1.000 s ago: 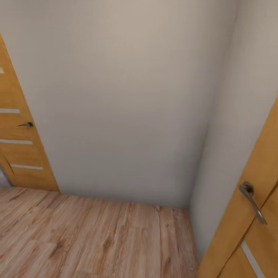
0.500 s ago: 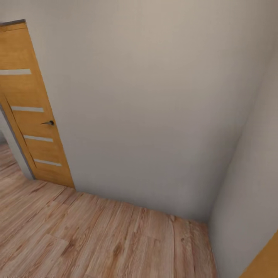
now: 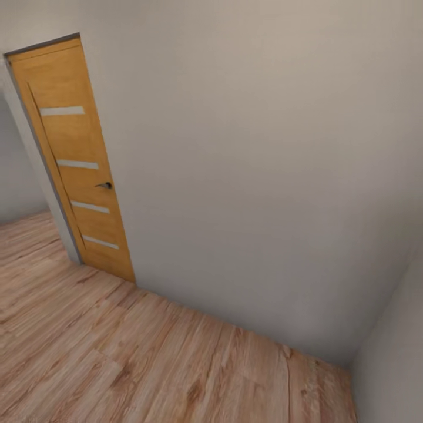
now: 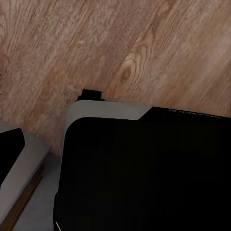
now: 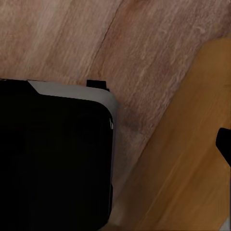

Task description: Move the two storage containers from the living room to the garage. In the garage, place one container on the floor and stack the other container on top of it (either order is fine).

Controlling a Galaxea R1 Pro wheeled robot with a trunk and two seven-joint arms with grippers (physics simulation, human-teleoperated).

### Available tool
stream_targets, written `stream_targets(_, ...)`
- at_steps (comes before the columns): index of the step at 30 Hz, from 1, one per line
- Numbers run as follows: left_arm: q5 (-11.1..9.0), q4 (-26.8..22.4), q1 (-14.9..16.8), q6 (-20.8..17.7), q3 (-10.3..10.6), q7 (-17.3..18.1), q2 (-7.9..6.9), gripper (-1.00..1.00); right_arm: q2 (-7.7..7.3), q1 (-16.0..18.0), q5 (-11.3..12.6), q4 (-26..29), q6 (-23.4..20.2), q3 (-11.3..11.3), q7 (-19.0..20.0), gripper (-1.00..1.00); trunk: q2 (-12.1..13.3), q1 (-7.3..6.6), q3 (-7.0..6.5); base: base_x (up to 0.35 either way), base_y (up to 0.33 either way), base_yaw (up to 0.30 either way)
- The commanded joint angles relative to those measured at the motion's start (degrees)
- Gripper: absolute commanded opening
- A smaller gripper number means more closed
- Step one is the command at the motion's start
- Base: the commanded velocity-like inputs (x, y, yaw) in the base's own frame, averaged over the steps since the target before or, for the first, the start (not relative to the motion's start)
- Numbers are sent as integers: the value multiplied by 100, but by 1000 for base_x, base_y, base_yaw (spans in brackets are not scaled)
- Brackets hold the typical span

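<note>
The two storage containers are out of view. The head view faces a plain pale wall [image 3: 252, 176] that meets a light wood plank floor [image 3: 117, 364]. The left wrist view looks down on the same planks [image 4: 144, 43] and on my black base with its grey rim [image 4: 144, 168]. My base [image 5: 53, 159] also appears in the right wrist view, above the plank floor [image 5: 72, 38].
An orange wooden door [image 3: 76, 158] with pale stripes and a dark handle [image 3: 104, 185] stands at the left, with an opening beside it. Two walls meet in a corner [image 3: 358, 364] at the right. In the right wrist view an orange door panel [image 5: 187, 159] lies close beside my base.
The whole head picture has shifted right, so the camera has turned left. The right-hand door with the handle has left the picture and the left door now shows in full.
</note>
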State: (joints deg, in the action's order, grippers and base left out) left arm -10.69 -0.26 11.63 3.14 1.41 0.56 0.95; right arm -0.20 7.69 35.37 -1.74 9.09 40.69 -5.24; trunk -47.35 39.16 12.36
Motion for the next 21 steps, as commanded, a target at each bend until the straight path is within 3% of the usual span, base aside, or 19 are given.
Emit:
stream_targets(1, -48, 9, 6, 20, 17, 7, 1, 100, 3, 4, 34, -11, 25, 44, -4, 100, -5, 3, 8, 216, 0, 270)
stream_targets(21, -48, 9, 6, 20, 17, 8, 1, 100, 4, 4, 28, -11, 22, 44, -4, 100, -5, 3, 8, 216, 0, 270)
